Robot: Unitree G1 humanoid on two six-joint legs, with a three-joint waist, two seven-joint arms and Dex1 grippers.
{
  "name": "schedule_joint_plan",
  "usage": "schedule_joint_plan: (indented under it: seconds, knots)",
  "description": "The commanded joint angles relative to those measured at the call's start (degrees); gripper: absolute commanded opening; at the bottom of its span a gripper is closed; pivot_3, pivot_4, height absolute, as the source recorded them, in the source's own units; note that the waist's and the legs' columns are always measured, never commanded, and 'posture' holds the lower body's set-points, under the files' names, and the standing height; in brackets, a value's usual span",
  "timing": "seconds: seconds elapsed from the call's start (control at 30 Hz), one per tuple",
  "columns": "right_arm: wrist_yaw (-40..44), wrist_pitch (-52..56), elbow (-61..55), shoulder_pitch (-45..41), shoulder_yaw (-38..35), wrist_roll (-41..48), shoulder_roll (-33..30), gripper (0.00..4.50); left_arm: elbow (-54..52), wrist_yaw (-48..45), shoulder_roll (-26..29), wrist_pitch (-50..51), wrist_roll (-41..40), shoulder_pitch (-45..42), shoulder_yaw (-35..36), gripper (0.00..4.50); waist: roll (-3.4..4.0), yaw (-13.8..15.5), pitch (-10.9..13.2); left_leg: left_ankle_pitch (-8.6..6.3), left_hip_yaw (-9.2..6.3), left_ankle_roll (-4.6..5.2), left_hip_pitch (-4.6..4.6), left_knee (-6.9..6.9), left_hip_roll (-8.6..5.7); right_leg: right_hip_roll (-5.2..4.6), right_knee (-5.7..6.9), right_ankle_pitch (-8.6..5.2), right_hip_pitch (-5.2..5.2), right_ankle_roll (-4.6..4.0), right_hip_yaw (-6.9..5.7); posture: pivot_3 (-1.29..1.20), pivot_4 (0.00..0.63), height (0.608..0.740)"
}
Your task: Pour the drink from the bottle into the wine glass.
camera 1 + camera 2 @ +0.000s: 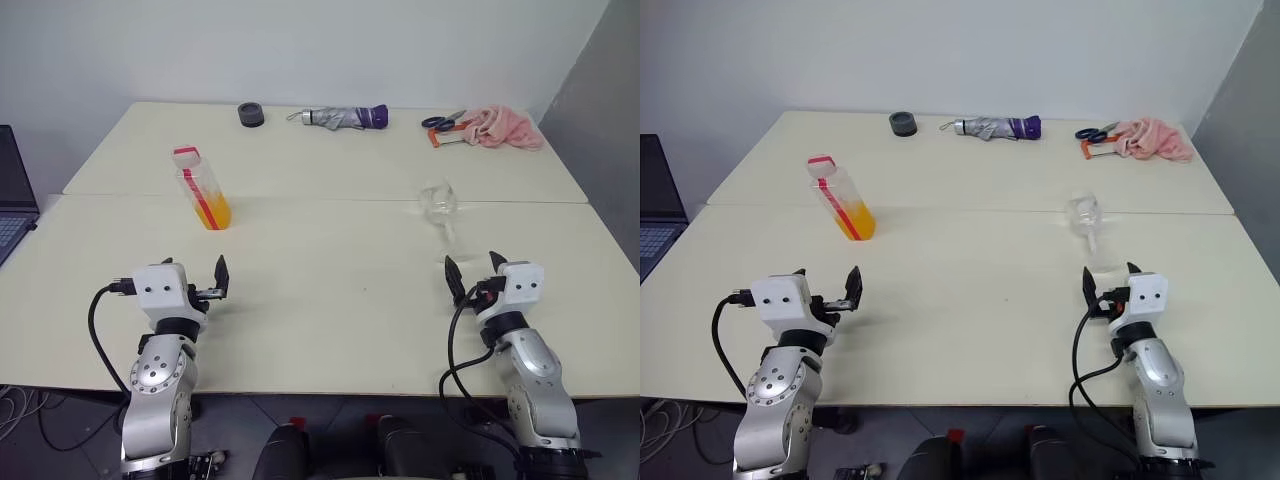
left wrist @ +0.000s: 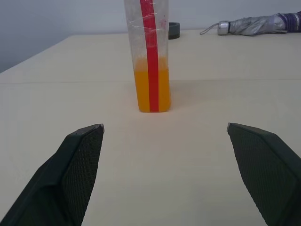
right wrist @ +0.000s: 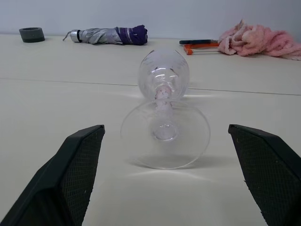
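Observation:
The bottle (image 1: 200, 185) stands upright on the left half of the table (image 1: 330, 300), red-and-white cap on, a red strip down its side. The orange drink (image 2: 151, 89) fills its lower part. My left gripper (image 1: 195, 270) is open, level and short of the bottle, which lines up between its fingers (image 2: 80, 155) in the left wrist view. The wine glass (image 1: 438, 200) lies on its side on the right, empty, its round foot (image 3: 164, 136) turned toward my right gripper (image 1: 472, 262). That gripper is open too, just short of the foot.
Along the far edge lie a grey tape roll (image 1: 251, 115), a folded grey-and-purple umbrella (image 1: 345, 117), scissors (image 1: 445, 122) and a pink cloth (image 1: 505, 127). A laptop (image 1: 12, 200) sits off the table's left side. A seam crosses the table behind the bottle and glass.

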Motion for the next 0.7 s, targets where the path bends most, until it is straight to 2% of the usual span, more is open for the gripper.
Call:
schedule_joint_plan:
  seconds: [0.03, 0.37, 0.7]
  knots:
    - [0.1, -0.8, -0.9, -0.7, -0.3, 0.3, -0.1, 4.50, -2.9, -0.2, 0.5, -1.8, 0.4, 0.4, 0.3, 4.48, 0.00, 0.0, 0.0, 0.00, 0.00, 0.00, 0.00, 0.00, 0.00, 0.00, 0.00, 0.00, 0.00, 0.00, 0.00, 0.00, 0.150, 0.740]
    - [0.5, -0.7, -0.5, -1.3, 0.1, 0.2, -0.3, 4.50, -2.4, -0.3, 1.3, -0.9, 2.0, 0.3, -0.4, 4.48, 0.00, 0.0, 0.0, 0.00, 0.00, 0.00, 0.00, 0.00, 0.00, 0.00, 0.00, 0.00, 0.00, 0.00, 0.00, 0.00, 0.150, 0.740]
    - [0.7, -0.5, -0.6, -1.3, 0.0, 0.1, -0.6, 4.50, -2.1, -2.7, 1.3, -1.6, -0.5, 0.5, 0.3, 4.48, 0.00, 0.0, 0.0, 0.00, 0.00, 0.00, 0.00, 0.00, 0.00, 0.00, 0.00, 0.00, 0.00, 0.00, 0.00, 0.00, 0.150, 0.740]
